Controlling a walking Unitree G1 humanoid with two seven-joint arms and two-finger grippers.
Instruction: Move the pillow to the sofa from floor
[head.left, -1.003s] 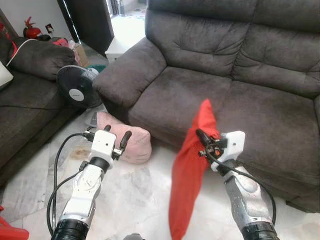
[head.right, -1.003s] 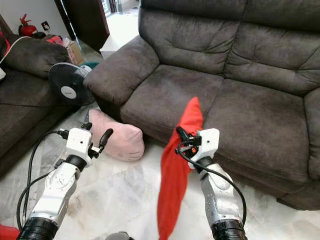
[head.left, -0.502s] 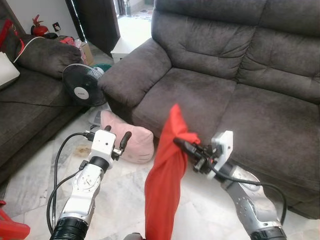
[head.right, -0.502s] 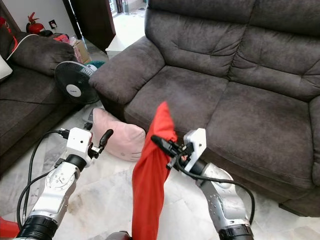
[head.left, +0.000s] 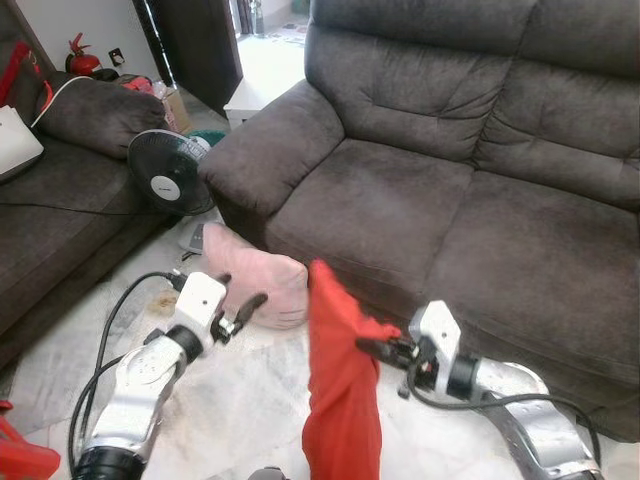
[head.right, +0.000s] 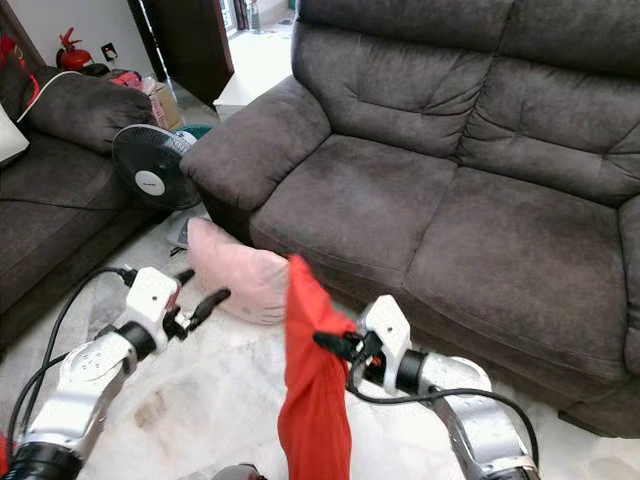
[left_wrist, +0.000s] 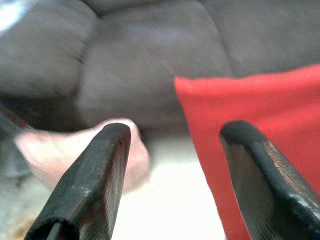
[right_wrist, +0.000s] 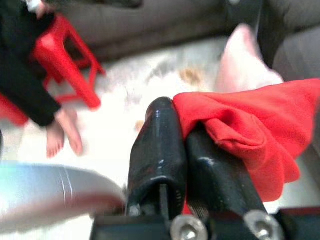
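Observation:
A red pillow (head.left: 340, 400) hangs limp in the air in front of the dark grey sofa (head.left: 450, 200). My right gripper (head.left: 368, 347) is shut on its upper edge, and the right wrist view shows the red cloth (right_wrist: 250, 135) pinched beside the closed fingers (right_wrist: 160, 145). My left gripper (head.left: 248, 308) is open, held above the floor just left of the red pillow. Between its two fingers (left_wrist: 95, 180) I see the red pillow (left_wrist: 260, 115) and a pink pillow (left_wrist: 65, 150). The pink pillow (head.left: 255, 280) lies on the floor against the sofa front.
A standing fan (head.left: 165, 185) is at the left by a second dark sofa (head.left: 60, 230). A red stool (right_wrist: 65, 65) and a person's bare foot (right_wrist: 62, 132) are to my left on the marble floor (head.left: 240, 400). A red object (head.left: 20, 460) sits at the lower left.
My right arm has swung lower and further left, carrying the red pillow down with it. My left gripper has dropped slightly and tilted toward the red pillow.

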